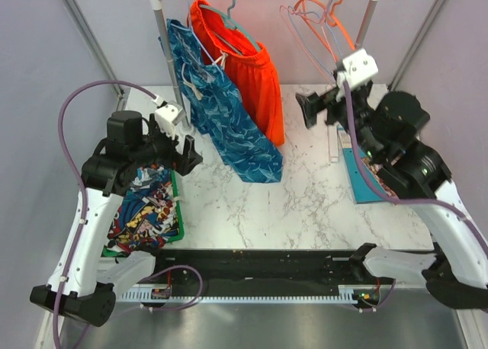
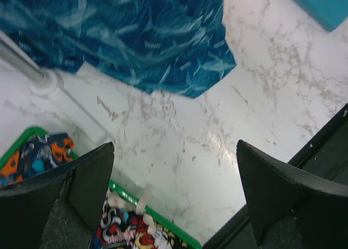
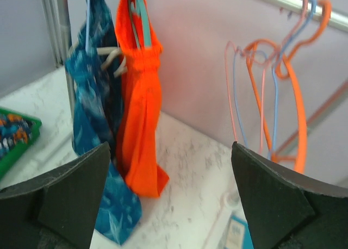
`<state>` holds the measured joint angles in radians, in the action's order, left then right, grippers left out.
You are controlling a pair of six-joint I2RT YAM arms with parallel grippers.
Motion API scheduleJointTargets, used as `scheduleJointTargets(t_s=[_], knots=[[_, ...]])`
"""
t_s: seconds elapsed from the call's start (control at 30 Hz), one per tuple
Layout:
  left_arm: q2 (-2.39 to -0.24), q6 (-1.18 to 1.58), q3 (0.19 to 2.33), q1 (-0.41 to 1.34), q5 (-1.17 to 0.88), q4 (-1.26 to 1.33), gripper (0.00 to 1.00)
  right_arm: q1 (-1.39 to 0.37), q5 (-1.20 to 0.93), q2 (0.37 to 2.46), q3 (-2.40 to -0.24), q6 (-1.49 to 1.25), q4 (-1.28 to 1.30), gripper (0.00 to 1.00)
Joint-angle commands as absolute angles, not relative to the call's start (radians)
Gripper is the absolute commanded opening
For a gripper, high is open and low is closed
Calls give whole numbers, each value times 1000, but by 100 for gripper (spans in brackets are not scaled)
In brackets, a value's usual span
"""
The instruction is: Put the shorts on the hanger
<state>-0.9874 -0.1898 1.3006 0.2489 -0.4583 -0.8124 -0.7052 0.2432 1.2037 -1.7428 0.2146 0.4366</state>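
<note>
The orange-red shorts (image 1: 255, 78) hang on the teal hanger (image 1: 226, 14), which is hooked on the rail at the back; they also show in the right wrist view (image 3: 140, 113) with the teal hanger (image 3: 140, 18) at their top. My right gripper (image 1: 319, 109) is open and empty, to the right of the shorts and apart from them; it shows in its own view (image 3: 171, 200). My left gripper (image 1: 183, 152) is open and empty over the table, left of the hanging clothes; it shows in its own view (image 2: 174, 200).
A blue patterned garment (image 1: 221, 116) hangs in front of the shorts. Orange, pink and blue hangers (image 1: 316, 25) hang empty at the rail's right. A green tray (image 1: 177, 212) with comic-print cloth (image 1: 141, 212) lies at the left. A teal box (image 1: 366, 177) lies at the right.
</note>
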Motion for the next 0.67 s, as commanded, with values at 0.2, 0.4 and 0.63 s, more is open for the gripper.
scheduleJointTargets(t_s=[0.2, 0.4, 0.63], knots=[[-884, -179, 1246, 157, -296, -1020, 99, -611, 155, 801, -1292, 222, 650, 98], [-805, -201, 1157, 120, -221, -1049, 99, -560, 140, 689, -1158, 265, 713, 98], [-805, -204, 1154, 114, -229, -1071, 99, -549, 101, 689, -1149, 267, 738, 98]])
